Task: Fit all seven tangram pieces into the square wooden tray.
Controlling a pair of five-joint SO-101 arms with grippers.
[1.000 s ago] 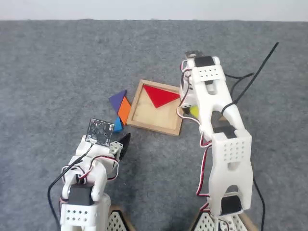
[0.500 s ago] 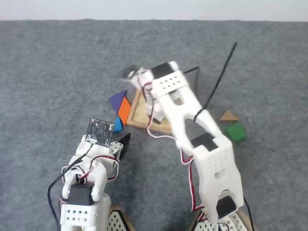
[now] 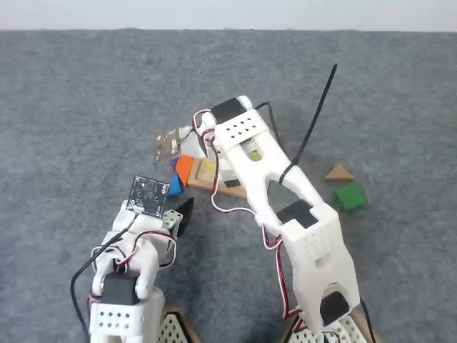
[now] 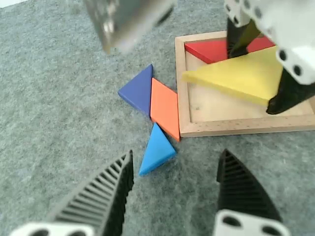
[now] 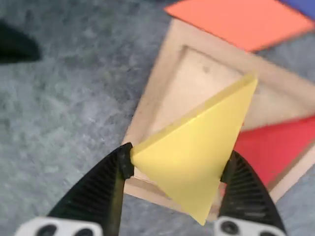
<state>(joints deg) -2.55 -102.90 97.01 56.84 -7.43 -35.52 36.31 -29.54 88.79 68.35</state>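
Now, from above, the right arm lay stretched across the tray, where a second before it had stood at the tray's far side over a yellow piece on the counter. That yellow triangle had come along with it and showed over the tray's near corner. Just outside that edge of the tray sat the orange piece, the dark blue triangle and the light blue triangle. The green piece and the tan triangle lay well apart from the tray on the opposite side. The left arm had not shifted.

From the left wrist, the left hand hung released, fingers spread, near the light blue triangle and short of the tray. Beyond it the right hand gripped the yellow triangle, tilted and lifted above the tray floor, beside the red triangle already seated in the tray.

From the right wrist, the right hand's fingers clamped the yellow triangle by two edges, one point hanging out past the tray's rim.

By my reckoning, the second big piece had reached the tray but was not yet placed: it needed turning and lowering flat against the red one. Five pieces remained outside.
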